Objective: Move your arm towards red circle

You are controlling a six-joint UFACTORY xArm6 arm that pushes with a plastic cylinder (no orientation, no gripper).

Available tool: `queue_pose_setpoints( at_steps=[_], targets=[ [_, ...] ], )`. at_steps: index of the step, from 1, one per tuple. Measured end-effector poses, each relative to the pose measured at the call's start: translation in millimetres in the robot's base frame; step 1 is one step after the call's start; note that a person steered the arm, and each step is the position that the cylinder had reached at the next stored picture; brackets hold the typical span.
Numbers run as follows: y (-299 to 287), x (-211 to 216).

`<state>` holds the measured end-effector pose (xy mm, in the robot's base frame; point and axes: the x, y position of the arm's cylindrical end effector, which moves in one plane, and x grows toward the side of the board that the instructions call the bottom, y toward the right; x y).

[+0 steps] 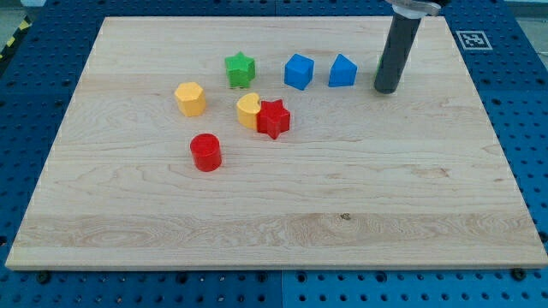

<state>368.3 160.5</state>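
Observation:
The red circle (205, 152) is a short red cylinder left of the board's middle. My tip (386, 88) is at the view's upper right, far to the right of the red circle and just right of a blue block (342, 71). A sliver of green (378, 77) shows at the rod's left edge; the rest of that thing is hidden behind the rod. A red star (274, 118) touches a yellow heart (248, 109) up and right of the red circle.
A yellow hexagon (190, 98) lies above the red circle. A green star (241, 69) and a blue cube (299, 71) sit along the top, left of the other blue block. The wooden board (274, 231) lies on a blue perforated table.

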Motion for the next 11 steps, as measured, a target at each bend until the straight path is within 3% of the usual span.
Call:
queue_pose_setpoints(
  at_steps=[3, 5, 7, 9, 11],
  targets=[
    [-8.6, 38.4],
    [-85.1, 37.2],
    [-71.0, 55.9],
    [-149.3, 117.4],
    [-257.1, 100.7]
  ],
)
